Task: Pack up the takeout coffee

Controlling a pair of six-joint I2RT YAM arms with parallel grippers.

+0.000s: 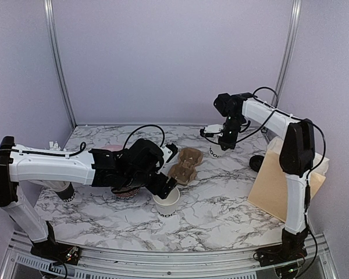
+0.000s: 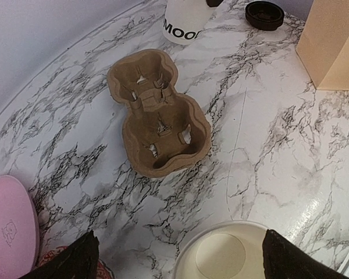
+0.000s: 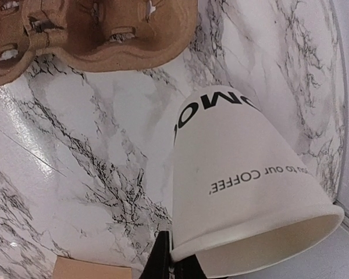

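Two lidless white takeout coffee cups are in view. One cup (image 1: 167,201) (image 2: 224,254) stands open-topped on the marble near the front, and my left gripper (image 1: 164,187) (image 2: 177,263) hangs open right over it, with the cup lying toward the right fingertip (image 2: 286,260). The other cup (image 1: 216,152) (image 3: 244,174) (image 2: 185,22) is at the back right, on or just above the table. My right gripper (image 1: 224,141) (image 3: 174,260) is shut on its rim, pinching the wall. A black lid (image 1: 257,163) (image 2: 264,14) lies on the marble by the bag.
The brown pulp cup tray (image 1: 184,164) (image 2: 160,113) (image 3: 93,32) lies empty between the two cups. A tan paper bag (image 1: 279,180) (image 2: 334,46) stands at the right. A pink disc (image 2: 9,226) and a dark cup (image 1: 67,192) sit at the left.
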